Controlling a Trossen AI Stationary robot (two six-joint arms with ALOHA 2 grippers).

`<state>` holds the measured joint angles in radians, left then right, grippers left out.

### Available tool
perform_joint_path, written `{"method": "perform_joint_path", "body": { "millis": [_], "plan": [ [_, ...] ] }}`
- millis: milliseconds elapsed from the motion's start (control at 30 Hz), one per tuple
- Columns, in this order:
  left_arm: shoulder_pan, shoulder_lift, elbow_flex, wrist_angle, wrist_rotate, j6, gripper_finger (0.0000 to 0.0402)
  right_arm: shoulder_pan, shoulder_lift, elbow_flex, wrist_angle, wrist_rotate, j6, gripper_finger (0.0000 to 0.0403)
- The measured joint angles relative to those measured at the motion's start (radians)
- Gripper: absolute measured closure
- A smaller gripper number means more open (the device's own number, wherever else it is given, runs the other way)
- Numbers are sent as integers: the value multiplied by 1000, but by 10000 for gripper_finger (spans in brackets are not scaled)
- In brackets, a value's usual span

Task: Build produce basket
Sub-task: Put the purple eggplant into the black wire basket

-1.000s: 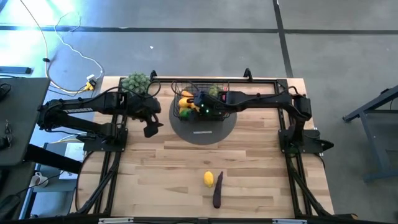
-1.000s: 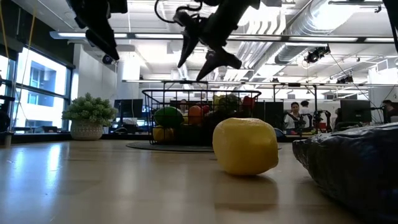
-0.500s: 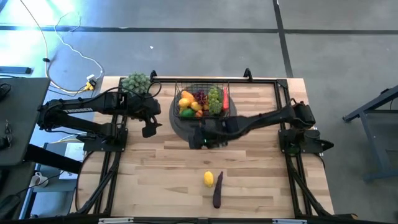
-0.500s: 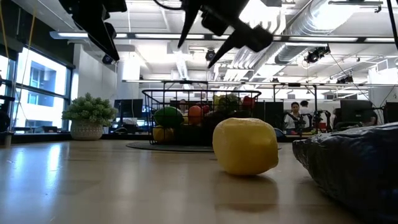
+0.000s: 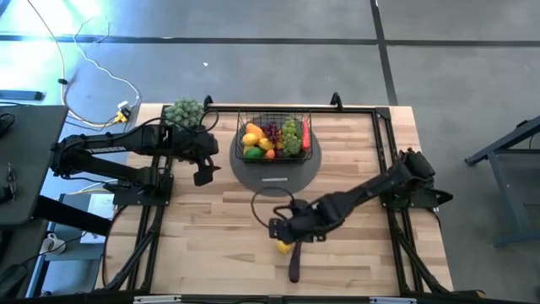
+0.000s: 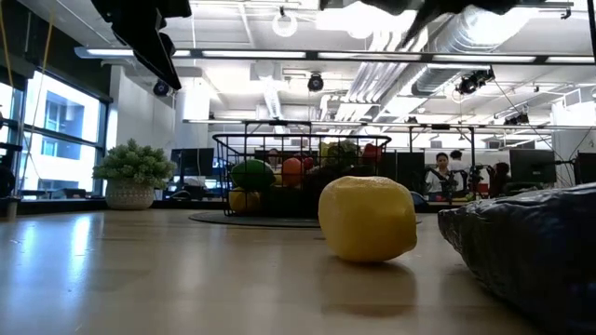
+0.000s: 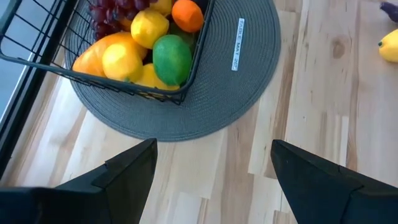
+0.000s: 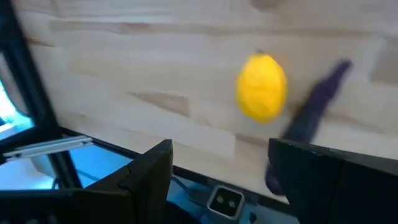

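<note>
Hovering over the lemon [image 5: 283, 245] at bench front, right gripper [image 5: 284, 229] is released, jaws apart, nothing held. Eggplant [image 5: 294, 262] lies just beside the lemon, so a jaw could nudge either, rolling it away. Basket [image 5: 274, 138] sits well apart; left gripper [image 5: 203, 176] waits beside it, released.

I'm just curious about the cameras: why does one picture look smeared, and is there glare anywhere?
Right wrist view: the lemon and eggplant are blurred. High view: a bright glare patch on the floor beyond the table. Low view: bright ceiling lights, and the eggplant close to the lens is soft.
</note>
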<state>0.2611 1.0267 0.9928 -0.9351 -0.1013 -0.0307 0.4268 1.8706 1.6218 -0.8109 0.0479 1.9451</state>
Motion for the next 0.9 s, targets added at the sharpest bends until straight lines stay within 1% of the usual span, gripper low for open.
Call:
{"method": "perform_joint_path", "body": {
  "millis": [133, 267, 433, 767, 900],
  "plan": [
    [0, 0, 0, 22, -22, -7, 97, 48, 14, -1, -31, -16, 80, 158],
    [0, 0, 0, 22, -52, -18, 97, 86, 43, -1, -31, -40, 123, 158],
    [0, 0, 0, 20, -66, -35, 97, 108, 92, -1, -31, -87, 142, 158],
    [0, 0, 0, 20, -67, -45, 97, 118, 183, -1, -20, -103, 142, 158],
    [0, 0, 0, 19, -67, -48, 97, 124, 223, -1, 17, -114, 142, 158]
  ]
}}
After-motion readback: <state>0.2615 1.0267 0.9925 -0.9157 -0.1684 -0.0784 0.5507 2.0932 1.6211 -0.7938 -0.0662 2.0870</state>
